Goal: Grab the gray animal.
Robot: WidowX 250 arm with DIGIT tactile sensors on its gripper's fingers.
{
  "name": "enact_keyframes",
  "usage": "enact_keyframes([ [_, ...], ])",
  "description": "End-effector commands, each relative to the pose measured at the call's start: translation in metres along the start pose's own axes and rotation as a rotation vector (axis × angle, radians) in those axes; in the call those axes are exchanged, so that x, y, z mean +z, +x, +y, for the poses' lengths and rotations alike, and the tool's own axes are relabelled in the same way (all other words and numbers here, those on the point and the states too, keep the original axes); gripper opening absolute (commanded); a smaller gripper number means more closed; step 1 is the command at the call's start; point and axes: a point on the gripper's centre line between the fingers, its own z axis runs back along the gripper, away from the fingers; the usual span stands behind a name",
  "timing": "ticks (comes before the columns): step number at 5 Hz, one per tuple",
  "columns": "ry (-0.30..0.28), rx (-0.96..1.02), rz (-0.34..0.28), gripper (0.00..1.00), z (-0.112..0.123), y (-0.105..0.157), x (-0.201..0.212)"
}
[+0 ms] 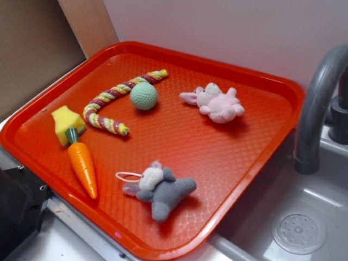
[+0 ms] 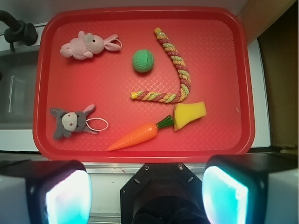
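The gray animal (image 1: pixel 161 190) (image 2: pixel 69 122) is a small gray plush bunny with a whitish face and a thin white loop string. It lies on the red tray (image 1: pixel 250 147) (image 2: pixel 215 135) near the front edge in the exterior view and at the lower left in the wrist view. My gripper (image 2: pixel 147 196) hangs high above the tray's edge, well clear of the bunny, jaws wide apart with nothing between them. The gripper does not show in the exterior view.
Also on the tray: a pink plush bunny (image 1: pixel 216 102) (image 2: pixel 88 45), a green ball (image 1: pixel 143 95) (image 2: pixel 143 60), a braided rope (image 1: pixel 117 98) (image 2: pixel 175 74), an orange carrot (image 1: pixel 82 163) (image 2: pixel 138 135) and a yellow wedge (image 1: pixel 67 120) (image 2: pixel 189 114). A sink (image 1: pixel 304 217) with a gray faucet (image 1: pixel 318 103) lies beside the tray.
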Motion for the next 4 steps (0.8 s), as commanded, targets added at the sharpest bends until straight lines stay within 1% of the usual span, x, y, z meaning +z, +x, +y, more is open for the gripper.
enact_keyframes([
  [1,0.0,0.0,0.0,1.0,0.0,0.0,0.0],
  [2,0.023,-0.255,-0.073,1.0,-0.008,0.039,-0.004],
  [3,0.022,-0.508,-0.097,1.0,-0.033,0.071,-0.011],
  [4,0.012,-0.759,-0.114,1.0,-0.078,0.074,-0.019],
])
